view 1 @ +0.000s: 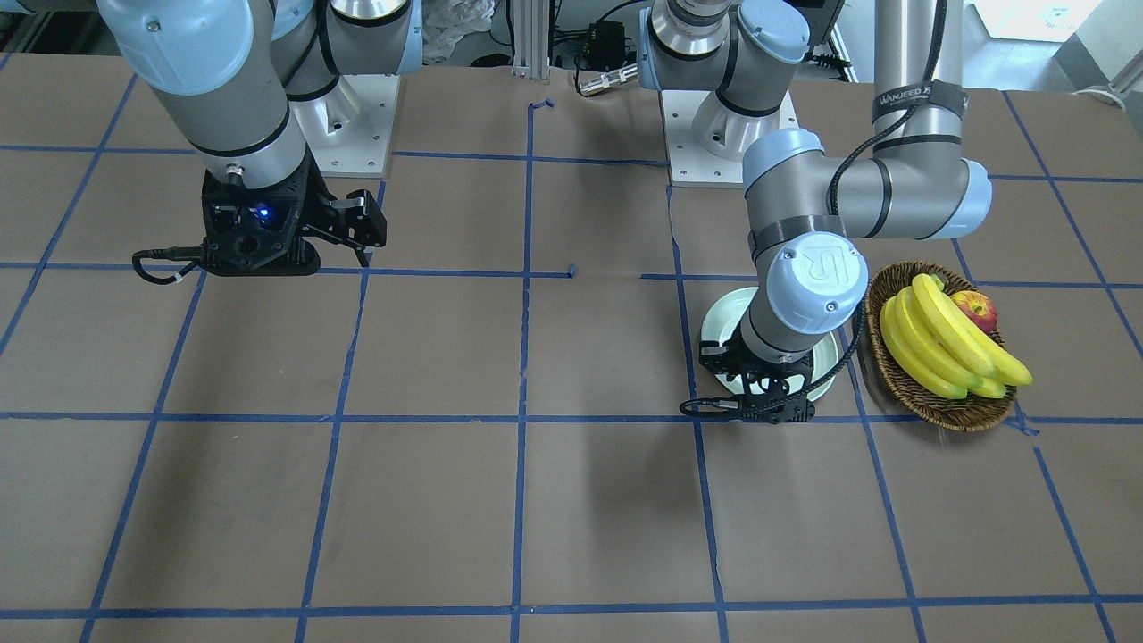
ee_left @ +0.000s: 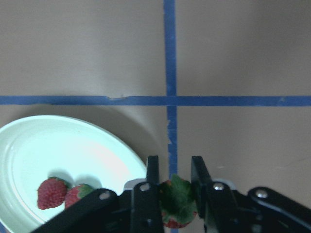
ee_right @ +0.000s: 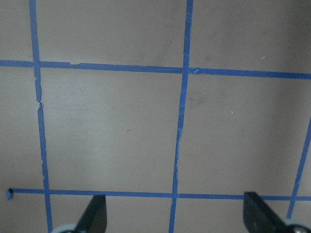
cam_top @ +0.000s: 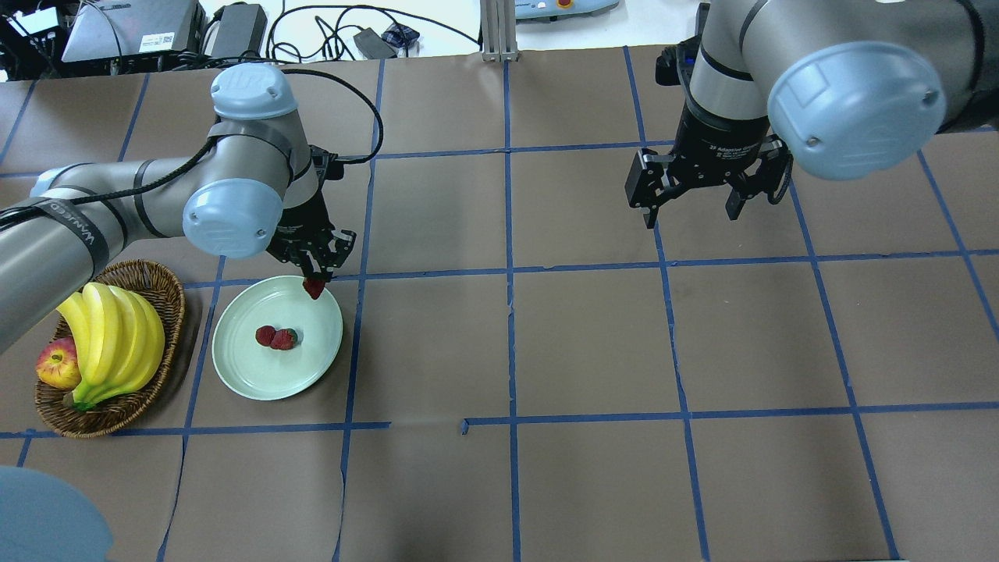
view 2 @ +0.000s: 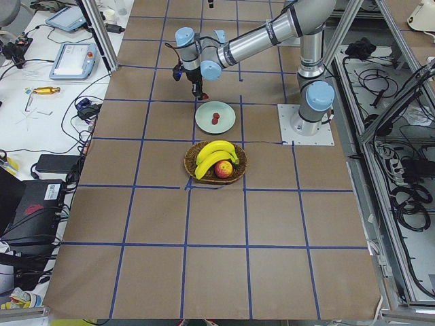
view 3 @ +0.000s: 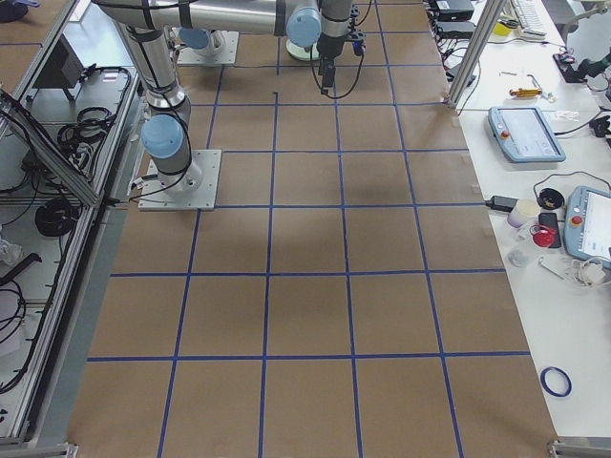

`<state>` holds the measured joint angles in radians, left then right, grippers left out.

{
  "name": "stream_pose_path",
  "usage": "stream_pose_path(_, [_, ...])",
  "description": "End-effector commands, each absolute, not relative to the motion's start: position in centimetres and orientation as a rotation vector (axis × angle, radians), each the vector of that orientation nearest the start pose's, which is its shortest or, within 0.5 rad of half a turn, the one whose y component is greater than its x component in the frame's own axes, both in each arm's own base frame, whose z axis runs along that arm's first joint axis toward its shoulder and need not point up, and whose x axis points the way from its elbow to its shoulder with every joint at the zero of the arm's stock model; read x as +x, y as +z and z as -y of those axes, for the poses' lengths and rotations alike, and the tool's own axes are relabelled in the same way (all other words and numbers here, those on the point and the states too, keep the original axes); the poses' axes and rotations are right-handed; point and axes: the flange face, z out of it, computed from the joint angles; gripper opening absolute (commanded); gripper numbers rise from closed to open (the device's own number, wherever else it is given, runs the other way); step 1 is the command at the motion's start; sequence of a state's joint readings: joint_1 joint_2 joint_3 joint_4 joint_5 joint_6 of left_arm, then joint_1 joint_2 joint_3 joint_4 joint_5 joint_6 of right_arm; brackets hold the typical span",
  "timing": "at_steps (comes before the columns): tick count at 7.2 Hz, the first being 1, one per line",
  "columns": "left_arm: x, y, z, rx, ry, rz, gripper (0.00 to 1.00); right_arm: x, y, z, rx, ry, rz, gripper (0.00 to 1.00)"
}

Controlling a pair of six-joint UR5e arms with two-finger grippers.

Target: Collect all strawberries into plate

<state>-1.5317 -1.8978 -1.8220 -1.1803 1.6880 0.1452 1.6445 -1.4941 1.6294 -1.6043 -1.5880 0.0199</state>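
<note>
Your left claw [cam_top: 314, 273] is clamped on a strawberry [cam_top: 314, 289], fingers pinching its sides, leafy cap facing the wrist camera. The berry hangs just over the rim of the plate [cam_top: 257, 378], on the side away from the robot, not over the middle. Two more strawberries [cam_top: 275, 337] lie touching each other near the plate's centre.

This looks like the placing of the third and last berry. The next move likely calls for drawing the claw in toward the plate's centre, lowering it, then parting the fingers. Let go at the rim and the berry could roll off onto the table [cam_top: 593, 343].

The raised rim sits right under the claw, so come down inside it, short of the two resting berries. A basket [cam_top: 173, 300] of bananas [cam_top: 109, 336] and an apple [cam_top: 55, 365] stands just beside the plate on its outer left, rims apart. Keep the elbow off it. The freer side is toward the table's middle. Your right claw [cam_top: 691, 204] hovers there well apart, fingers spread, holding nothing.
</note>
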Motion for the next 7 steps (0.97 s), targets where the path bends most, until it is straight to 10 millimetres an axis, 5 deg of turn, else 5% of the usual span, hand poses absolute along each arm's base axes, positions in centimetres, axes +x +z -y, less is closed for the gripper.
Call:
stream_pose_path(1, [-6.2, 21.6, 53.7, 0.299, 0.398, -2.996, 0.19, 16.9, 42.3, 49.9, -0.086, 0.156, -3.158, 1.00])
stream_pose_path(2, [-6.1, 21.3, 53.5, 0.296, 0.409, -2.998, 0.80, 16.9, 42.3, 49.9, -0.086, 0.159, -3.156, 1.00])
stream_pose_path(3, [-6.1, 21.4, 53.5, 0.298, 0.405, -2.998, 0.94, 16.9, 42.3, 49.9, -0.086, 0.159, -3.160, 1.00])
stream_pose_path(5, [-6.2, 23.8, 54.2, 0.265, 0.303, -2.994, 1.00, 16.8, 42.5, 50.0, -0.094, 0.151, -3.164, 1.00])
stream_pose_path(7, [-6.8, 31.4, 56.3, 0.134, 0.053, -2.963, 1.00, 15.8, 43.1, 49.9, -0.115, 0.156, -3.242, 1.00])
